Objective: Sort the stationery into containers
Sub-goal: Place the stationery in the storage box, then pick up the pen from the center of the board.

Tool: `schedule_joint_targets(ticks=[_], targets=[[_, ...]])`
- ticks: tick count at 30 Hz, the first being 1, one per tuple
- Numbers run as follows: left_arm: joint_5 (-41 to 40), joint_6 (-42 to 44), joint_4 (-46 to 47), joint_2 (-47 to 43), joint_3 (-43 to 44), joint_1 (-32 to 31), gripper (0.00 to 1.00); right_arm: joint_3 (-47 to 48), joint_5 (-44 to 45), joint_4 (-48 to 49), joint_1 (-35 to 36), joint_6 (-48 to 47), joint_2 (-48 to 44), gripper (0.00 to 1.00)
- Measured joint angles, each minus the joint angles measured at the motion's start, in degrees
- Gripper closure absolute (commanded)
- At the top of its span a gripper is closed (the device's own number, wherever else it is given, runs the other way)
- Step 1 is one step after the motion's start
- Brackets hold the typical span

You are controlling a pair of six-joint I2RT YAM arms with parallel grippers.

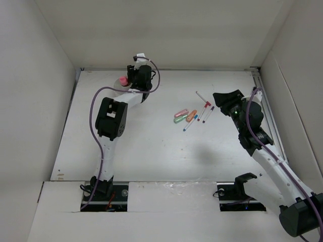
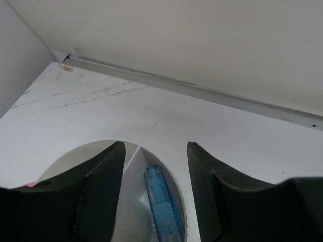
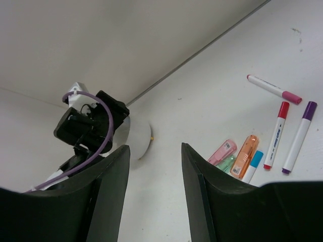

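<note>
The round white bowl [image 1: 117, 89] sits at the back left, mostly hidden under my left arm. My left gripper [image 1: 139, 75] hangs over it, open and empty [image 2: 155, 146]. In the left wrist view a blue capsule piece [image 2: 161, 201] lies in a compartment beside a divider [image 2: 132, 157]. A pink-topped item [image 1: 122, 80] shows at the bowl. Pink [image 1: 180, 113], green [image 1: 179, 119] and orange [image 1: 191, 115] capsules and several thin pens [image 1: 204, 110] lie loose in the middle right of the table. My right gripper [image 1: 224, 98] is open and empty [image 3: 155, 148], just right of the pens.
White walls close in the table at the back and on both sides, with a metal strip [image 2: 202, 91] along the back edge. In the right wrist view the pens [image 3: 276, 133] and capsules [image 3: 245, 155] lie to the right, and the bowl [image 3: 137, 138] and left arm are far off.
</note>
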Motion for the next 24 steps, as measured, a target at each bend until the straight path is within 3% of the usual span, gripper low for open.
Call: schedule_joint_targets(ticks=[7, 12, 14, 16, 19, 21, 22, 24], targets=[[4.81, -2.43, -3.28, -7.34, -0.76, -2.51, 0.51, 0.00, 0.04, 0.02, 0.00, 0.02, 0.02, 0.49], [12.63, -7.21, -6.56, -12.79, -0.04, -7.26, 0.62, 0.00, 0.81, 0.04, 0.00, 0.04, 0.02, 0.52], [18.05, -10.27, -7.56, -14.36, -0.31, -8.90, 0.72, 0.00, 1.14, 0.02, 0.00, 0.09, 0.02, 0.67], [24.37, -13.11, -7.78, -15.85, -2.21, -9.62, 0.76, 0.00, 1.53, 0.00, 0.00, -0.07, -0.07, 0.86], [34.49, -15.72, -8.09, -16.72, -6.14, -9.73, 0.76, 0.00, 2.21, 0.00, 0.00, 0.17, -0.66, 0.94], [39.85, -15.15, -9.60, -16.24, -7.98, -9.94, 0.72, -0.11, 2.64, 0.07, 0.00, 0.24, -1.09, 0.94], [41.64, -14.16, -10.93, -15.67, -8.33, -10.67, 0.64, -0.26, 2.84, 0.11, 0.00, 0.24, -1.27, 0.94], [43.25, -11.93, -12.48, -14.49, -8.33, -12.79, 0.56, -0.68, 3.06, 0.07, 0.00, 0.24, -1.38, 0.85]])
